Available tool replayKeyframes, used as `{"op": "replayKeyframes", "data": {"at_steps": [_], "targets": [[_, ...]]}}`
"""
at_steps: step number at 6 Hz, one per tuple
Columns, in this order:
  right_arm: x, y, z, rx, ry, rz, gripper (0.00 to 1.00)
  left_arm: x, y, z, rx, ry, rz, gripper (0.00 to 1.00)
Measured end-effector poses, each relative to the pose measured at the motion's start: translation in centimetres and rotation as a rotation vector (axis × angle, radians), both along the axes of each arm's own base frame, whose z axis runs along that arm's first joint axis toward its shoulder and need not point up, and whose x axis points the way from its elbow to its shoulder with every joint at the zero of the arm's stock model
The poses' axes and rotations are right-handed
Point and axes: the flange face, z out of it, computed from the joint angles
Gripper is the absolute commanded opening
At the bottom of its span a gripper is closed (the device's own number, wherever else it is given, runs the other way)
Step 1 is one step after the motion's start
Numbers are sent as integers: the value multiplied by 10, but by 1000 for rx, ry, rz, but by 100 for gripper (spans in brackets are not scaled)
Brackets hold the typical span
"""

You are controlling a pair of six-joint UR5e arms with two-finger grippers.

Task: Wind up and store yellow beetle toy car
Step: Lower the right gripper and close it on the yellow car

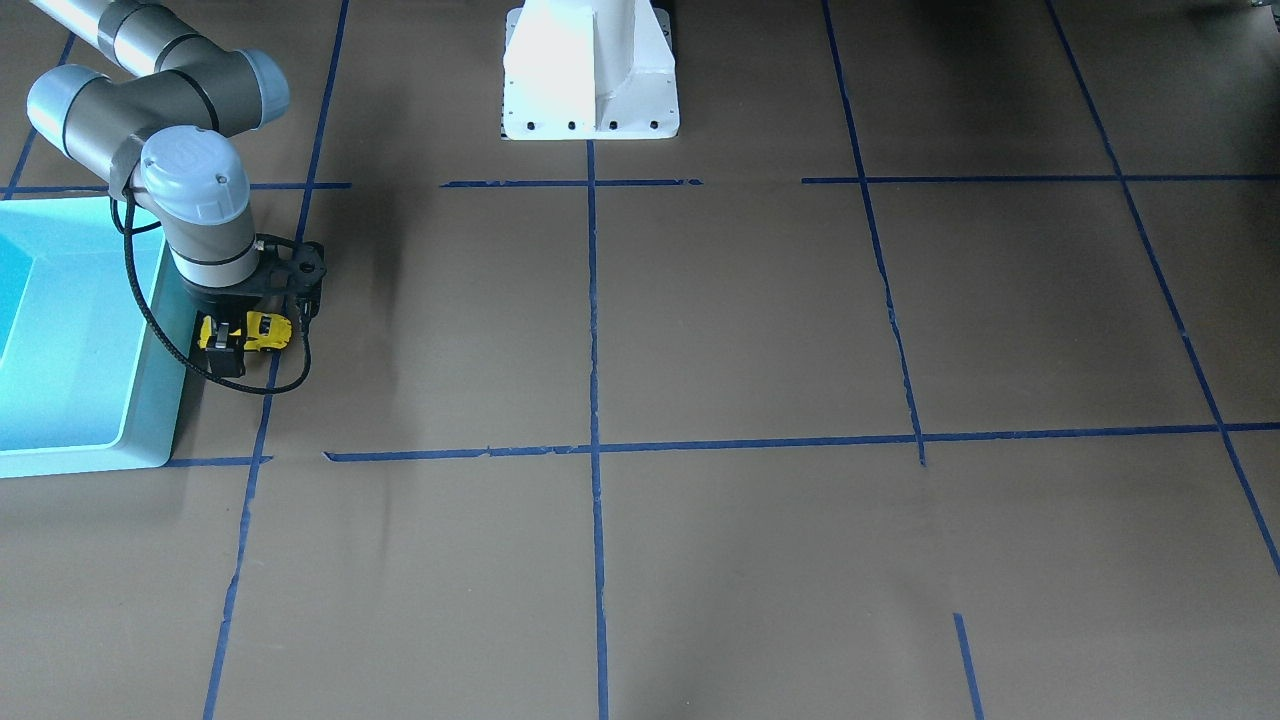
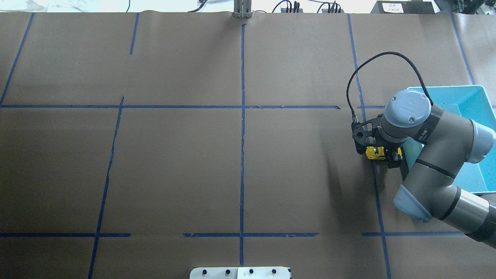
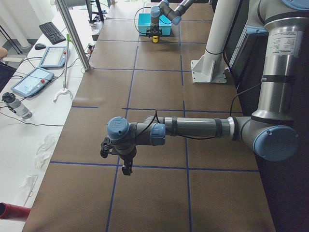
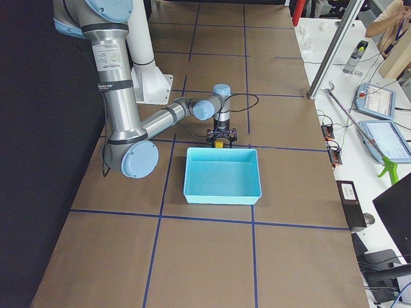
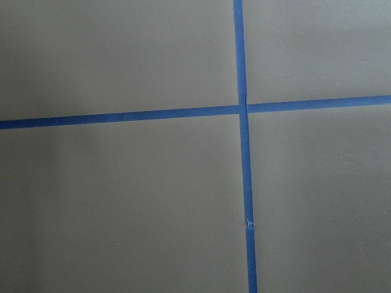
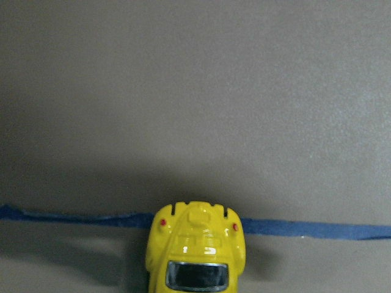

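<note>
— Right pincer is pointing straight down and straddling the yellow beetle toy car with its fingers open, just outside the light blue bin!

— Is the car sitting inside the bin, then?

— No, it is beside the bin's wall, on the side facing the middle of the desk. The wrist camera is showing its rounded yellow end and dark window poking out over a blue tape line.

— Are the wheels touching the desk?

— I am not managing to tell; the car's shadow is falling right under it, and the pincer is covering its middle.

— And what is the other arm doing?

— The left pincer is hovering over the desk well apart from the car, near a crossing of tape lines. It is showing only in the side view, small and dark, so I cannot tell whether its fingers are spread or pressed together.
</note>
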Motion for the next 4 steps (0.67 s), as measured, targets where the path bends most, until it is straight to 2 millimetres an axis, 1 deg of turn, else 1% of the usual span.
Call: {"op": "replayKeyframes", "data": {"at_steps": [1,2,4], "targets": [[0,0,0,-3,-3,2,38,0,0,0,0,-1,0,100],[1,-1,-2,-6,-10,5,22,0,0,1,-1,-3,0,100],[8,-8,-14,-19,-43,18,19,0,0,1,-1,-5,1,100]]}}
